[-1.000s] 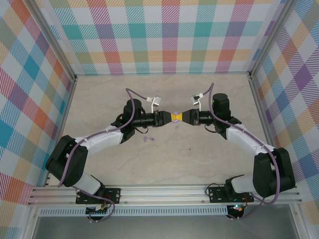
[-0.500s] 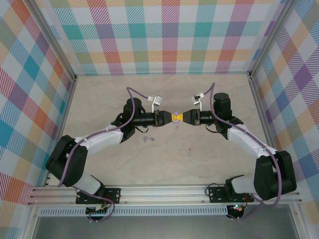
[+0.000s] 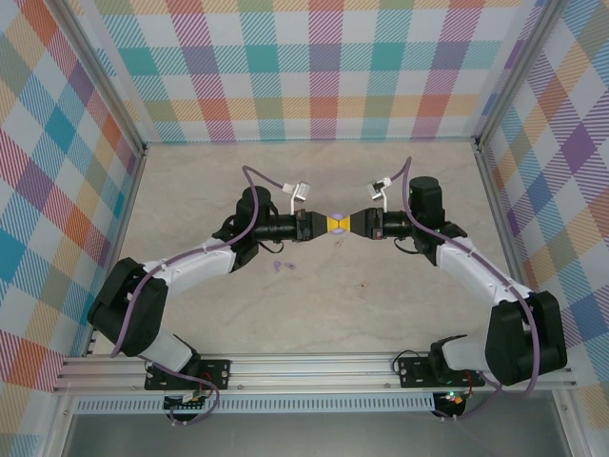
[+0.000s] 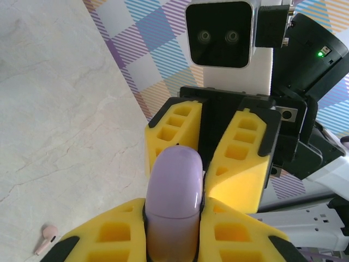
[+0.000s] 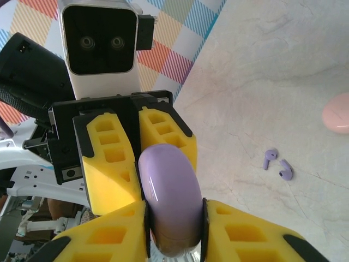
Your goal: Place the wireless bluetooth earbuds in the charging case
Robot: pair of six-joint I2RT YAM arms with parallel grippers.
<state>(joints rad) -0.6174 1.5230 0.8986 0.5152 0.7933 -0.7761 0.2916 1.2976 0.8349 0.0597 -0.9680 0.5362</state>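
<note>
The left hand (image 4: 174, 213) is clamped on the purple charging case (image 4: 173, 174). The right hand (image 5: 173, 213) flanks the case too, its grip unclear. The earbuds (image 5: 270, 158) lie on the tabletop (image 5: 272, 65), well apart from both hands.

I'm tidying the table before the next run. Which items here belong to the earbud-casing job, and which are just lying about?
Part of the job:
- purple charging case
- two purple earbuds, lying on the table

Lying about:
- pink earbud
- pink round object, cut off by the frame edge
</note>
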